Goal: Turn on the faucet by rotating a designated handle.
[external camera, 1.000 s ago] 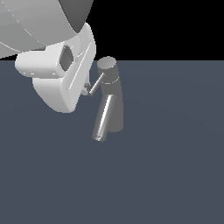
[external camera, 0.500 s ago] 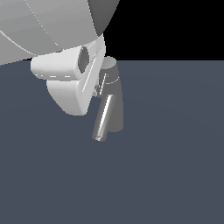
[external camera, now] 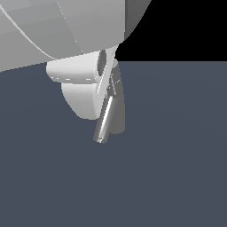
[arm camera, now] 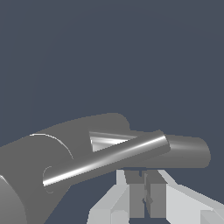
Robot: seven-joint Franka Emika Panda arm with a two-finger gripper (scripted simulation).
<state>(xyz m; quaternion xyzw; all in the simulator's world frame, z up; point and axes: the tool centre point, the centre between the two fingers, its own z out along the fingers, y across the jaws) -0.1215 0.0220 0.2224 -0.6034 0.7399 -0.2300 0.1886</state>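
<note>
Your grey metallic faucet (external camera: 119,111) stood upright on the dark counter (external camera: 177,168), its shiny slanted spout (external camera: 105,119) catching light. The white tool (arm camera: 144,199) sat by its handle; fingers (arm camera: 136,192) nearly together, grip contents unclear. The handle was in view.

- No writing, labels, brands, numbers or signs can be read anywhere in either view; every surface shown is plain and unmarked.
</note>
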